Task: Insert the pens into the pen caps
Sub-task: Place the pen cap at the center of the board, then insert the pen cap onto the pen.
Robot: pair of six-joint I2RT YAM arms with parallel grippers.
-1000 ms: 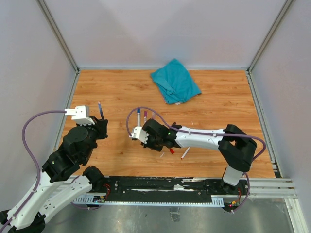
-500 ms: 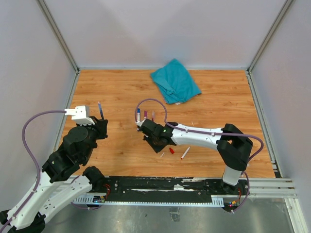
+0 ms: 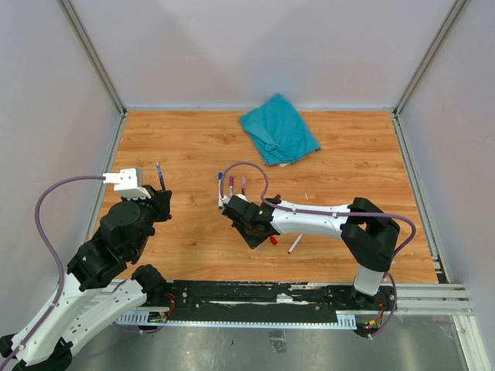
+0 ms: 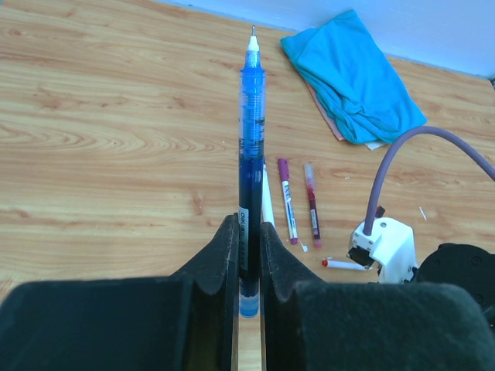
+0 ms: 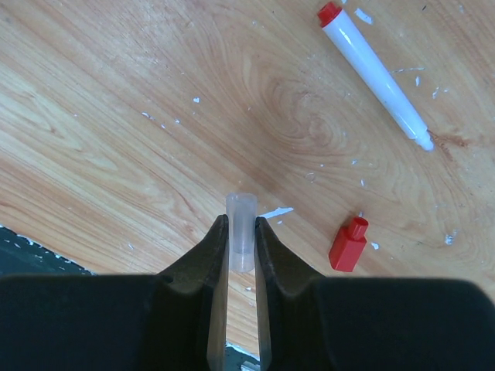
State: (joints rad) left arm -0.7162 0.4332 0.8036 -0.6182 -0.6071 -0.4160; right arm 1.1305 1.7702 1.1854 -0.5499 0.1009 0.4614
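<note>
Pens: one blue pen [image 4: 249,154] is standing tip-up, clenched in the left gripper [image 4: 247,226], well left of the teal cloth [image 4: 352,77] and nearer the arms. The left wrist view is showing a purple pen [image 4: 287,201] and a dark red pen [image 4: 312,205] lying side by side on the table [image 4: 116,154], arm-side of the cloth. Only the right wrist view is showing the right gripper [image 5: 239,226] pinching a clear cap [image 5: 240,205]; a red cap [image 5: 349,244] and a red-ended white pen [image 5: 375,73] are lying nearby. The top view is hiding the clear cap.
</note>
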